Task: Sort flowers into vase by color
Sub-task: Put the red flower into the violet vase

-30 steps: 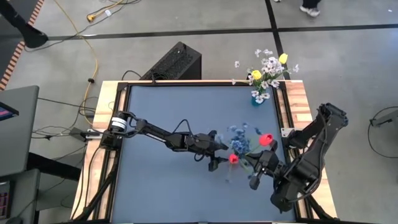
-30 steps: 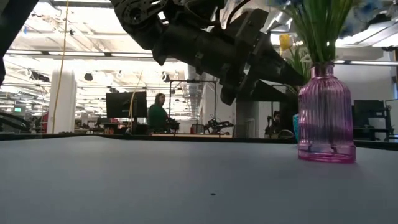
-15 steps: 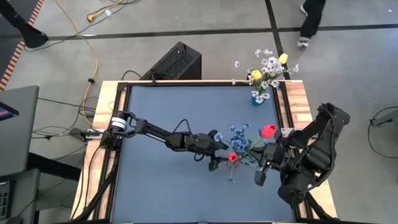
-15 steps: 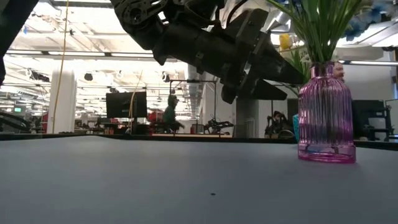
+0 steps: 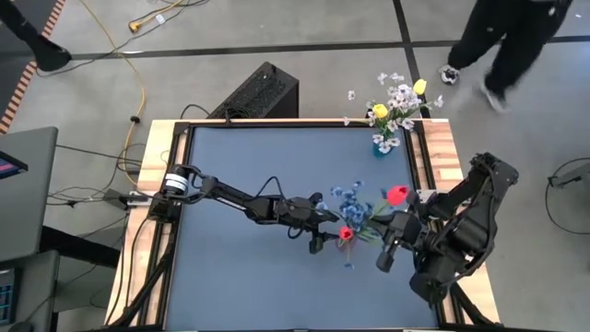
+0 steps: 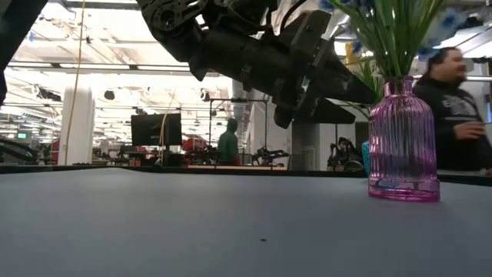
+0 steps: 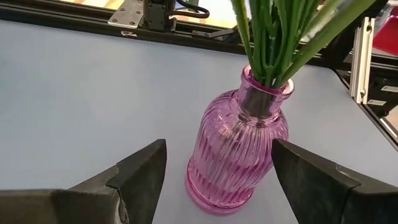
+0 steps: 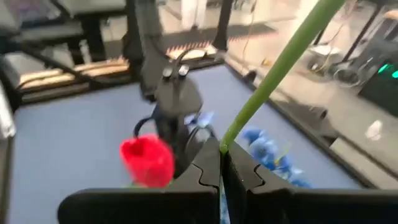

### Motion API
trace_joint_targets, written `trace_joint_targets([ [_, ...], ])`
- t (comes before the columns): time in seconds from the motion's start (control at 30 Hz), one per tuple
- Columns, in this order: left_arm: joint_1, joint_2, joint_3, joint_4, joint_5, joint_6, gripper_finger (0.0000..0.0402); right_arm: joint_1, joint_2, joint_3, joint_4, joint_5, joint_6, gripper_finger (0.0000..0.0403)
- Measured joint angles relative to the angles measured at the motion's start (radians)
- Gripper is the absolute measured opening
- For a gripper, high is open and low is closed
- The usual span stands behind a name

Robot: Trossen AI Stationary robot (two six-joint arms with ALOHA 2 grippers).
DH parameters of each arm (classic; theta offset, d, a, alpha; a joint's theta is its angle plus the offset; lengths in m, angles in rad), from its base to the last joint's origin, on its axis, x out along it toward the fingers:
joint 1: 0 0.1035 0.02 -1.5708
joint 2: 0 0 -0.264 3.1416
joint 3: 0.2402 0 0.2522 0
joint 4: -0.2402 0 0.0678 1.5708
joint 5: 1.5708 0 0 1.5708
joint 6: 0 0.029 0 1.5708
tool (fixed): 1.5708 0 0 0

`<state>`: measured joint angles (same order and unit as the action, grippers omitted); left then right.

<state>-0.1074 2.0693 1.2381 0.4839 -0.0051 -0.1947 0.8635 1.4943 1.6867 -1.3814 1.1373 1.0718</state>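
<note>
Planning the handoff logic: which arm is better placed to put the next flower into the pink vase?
Right. The right gripper is shut on a green flower stem beside the pink vase. The left gripper is open and empty, its fingers either side of the vase.

Left gripper (image 7: 214,180) agape (right gripper (image 8: 221,163) clamped)

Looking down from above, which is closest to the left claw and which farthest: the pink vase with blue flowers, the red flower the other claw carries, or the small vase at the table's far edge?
1. Pink ribbed glass vase, right in front of the open left gripper.
2. Red tulip-like flower, beyond it, held by the right gripper.
3. Small vase of white and yellow flowers, at the far right edge.
</note>
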Motion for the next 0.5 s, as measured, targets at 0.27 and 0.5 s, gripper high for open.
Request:
trace_joint_targets([
  [0.27, -0.003, 0.0, 0.0, -0.001, 0.0, -0.009, 0.0279, -0.032, -0.003, 0.0, -0.064, -0.134, 0.0, 0.0027],
  [0.5, -0.003, 0.0, 0.0, -0.001, 0.0, -0.005, 0.0279, -0.04, -0.024, 0.076, -0.093, -0.146, -0.054, 0.0027],
])
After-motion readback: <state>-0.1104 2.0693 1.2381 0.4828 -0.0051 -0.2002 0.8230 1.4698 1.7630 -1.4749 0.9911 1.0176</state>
